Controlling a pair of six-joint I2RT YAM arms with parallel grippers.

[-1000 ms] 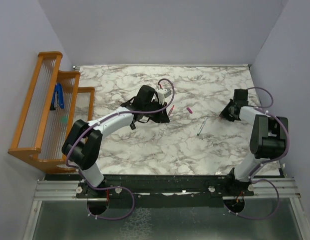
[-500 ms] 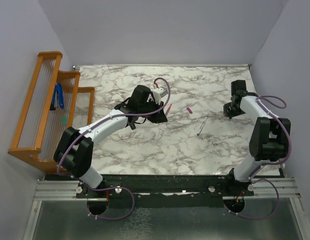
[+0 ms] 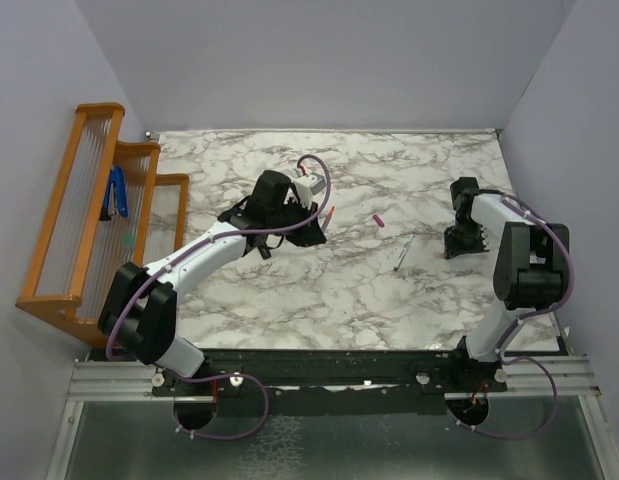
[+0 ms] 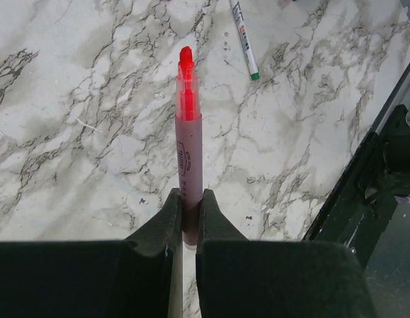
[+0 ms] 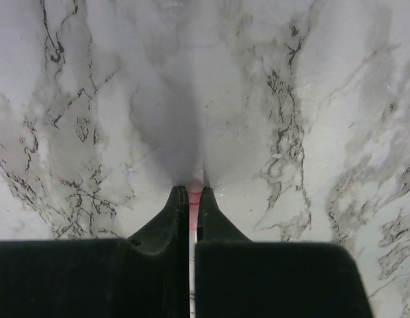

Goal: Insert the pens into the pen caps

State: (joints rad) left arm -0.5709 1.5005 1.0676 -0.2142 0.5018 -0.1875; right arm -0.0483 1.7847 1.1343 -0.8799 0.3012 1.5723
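Note:
My left gripper is shut on the pinkish-white pen and holds it above the table. In the left wrist view the fingers clamp the pen near its rear end, with its red tip pointing away. The greyish pen lies on the marble; it also shows in the left wrist view. The magenta-purple cap lies between the arms. My right gripper points down at the table, shut on the pale pink cap. The black marker and orange cap are out of view.
A wooden rack stands at the table's left edge and holds a blue-handled tool. The black front rail shows at the right of the left wrist view. Grey walls close in the back and both sides.
My left gripper has moved left with the pen in it. My right gripper has turned and come towards the table's near side, still shut.

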